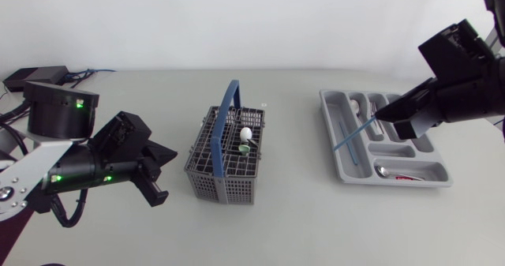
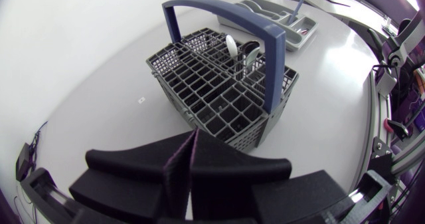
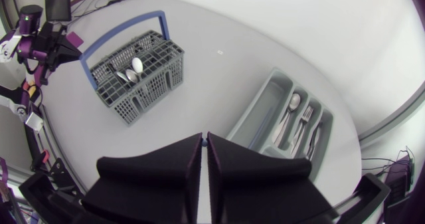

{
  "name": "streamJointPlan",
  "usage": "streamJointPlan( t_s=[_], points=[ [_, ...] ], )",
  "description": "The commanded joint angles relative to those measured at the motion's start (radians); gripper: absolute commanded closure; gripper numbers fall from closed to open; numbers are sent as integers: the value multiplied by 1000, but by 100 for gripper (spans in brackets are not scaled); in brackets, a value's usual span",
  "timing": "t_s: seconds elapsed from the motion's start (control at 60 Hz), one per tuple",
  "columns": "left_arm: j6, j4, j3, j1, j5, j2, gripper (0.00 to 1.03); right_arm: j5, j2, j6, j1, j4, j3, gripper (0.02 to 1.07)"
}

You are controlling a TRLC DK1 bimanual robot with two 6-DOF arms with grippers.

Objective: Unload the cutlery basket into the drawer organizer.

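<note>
- The table [image 1: 300, 219] carries the task's two containers side by side and well apart. My left arm is near one and my right arm is over the other.
- The grey drawer organizer [image 1: 394, 182] lies on my right. Spoons and a fork are already in its shorter compartments.
- The cutlery basket [image 1: 203, 159], with its blue handle upright, stands nearer my left arm. A white spoon [image 1: 246, 133] and a few other pieces are left in it.
- The right gripper [image 1: 381, 121] hangs over the organizer, its fingers pinched onto a thin blue stick [image 1: 355, 133]. I cannot tell what kind of utensil it is.
- The left gripper [image 2: 194, 141] is empty, with its fingers pressed together. It points at the basket just ahead of it.
- The stick slants down from the right gripper towards the basket side, its free tip over the organizer's long outer compartment [image 1: 338, 124]. The stick lies at an angle across that slot, so in my judgement it should be turned lengthwise before it is let go.
</note>
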Motion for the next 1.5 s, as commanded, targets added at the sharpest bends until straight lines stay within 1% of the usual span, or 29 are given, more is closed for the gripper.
streamJointPlan(
  t_s=[0.0, 0.1, 0.233, 0.333, 0.517, 0.633, 0.75, 0.9, 1.0, 1.117, 1.133, 1.2, 1.267, 1.3, 1.367, 1.417, 1.467, 1.483],
  points=[
    [26, 5, -25, -4, -8, -13, 82, -6, 59, -45, -45, -25, 8, 101],
    [36, 7, -26, -2, -8, -13, 82, -6, 155, -53, -91, -29, 46, 101],
    [48, 10, -35, 6, -8, -13, 82, -6, 279, -60, -106, -63, 112, 101],
    [65, 12, -42, 24, -7, -13, 82, -6, 371, -62, -118, -106, 199, 101],
    [79, 13, -46, 35, -4, -15, 82, -11, 540, -100, -160, -218, 356, 101],
    [88, 21, -51, 44, 4, -12, 82, -19, 621, -131, -187, -266, 405, 101],
    [97, 24, -52, 48, 5, -6, 82, -28, 704, -134, -210, -270, 443, 101],
    [97, 38, -58, 47, 7, 10, 82, -54, 869, -119, -227, -301, 578, 101],
    [96, 41, -63, 47, 7, 13, 82, -75, 974, -83, -239, -276, 681, 101],
    [97, 41, -63, 50, 7, 11, 82, -74, 1058, -37, -246, -216, 756, 101],
    [97, 41, -61, 52, 7, 10, 82, -74, 1087, -21, -250, -189, 779, 101],
    [96, 41, -60, 50, 7, 10, 82, -75, 1144, 2, -256, -149, 814, 101],
    [94, 41, -58, 47, 7, 7, 82, -86, 1181, 27, -261, -101, 825, 101],
    [91, 41, -57, 45, 7, 7, 82, -121, 1211, 42, -265, -89, 847, 101],
    [89, 39, -54, 44, 7, 7, 82, -120, 1228, 71, -267, -42, 847, 100],
    [89, 38, -54, 44, 7, 4, 82, -100, 1234, 90, -265, -9, 837, 99],
    [88, 38, -55, 44, 7, 2, 82, -80, 1228, 110, -264, 26, 819, 82],
    [88, 36, -55, 44, 7, 2, 82, -75, 1221, 111, -262, 37, 808, 74]
  ],
)
